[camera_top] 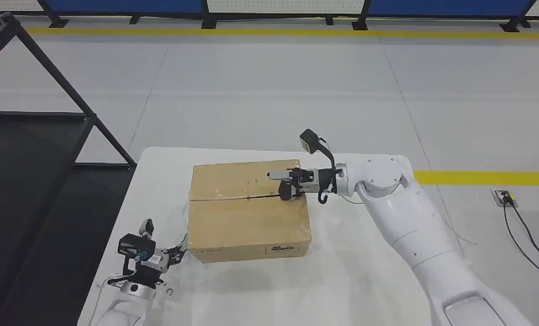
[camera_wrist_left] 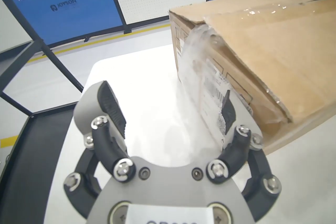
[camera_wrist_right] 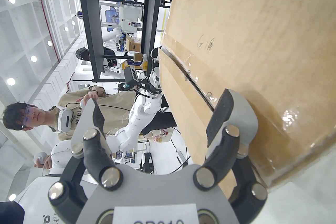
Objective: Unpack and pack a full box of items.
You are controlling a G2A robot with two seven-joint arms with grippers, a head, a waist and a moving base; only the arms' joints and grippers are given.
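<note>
Box point(camera_top: 249, 210) closed, right gripper point(camera_top: 283, 183) spread at its top seam — left gripper point(camera_wrist_left: 165, 91) spread, just beside its side

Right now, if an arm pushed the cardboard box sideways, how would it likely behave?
The cardboard box is broad, low and flat on the table, so it would probably slide, not tip. Its flaps look shut, so the top is likely stiff. The loose clear tape would probably flop.
</note>
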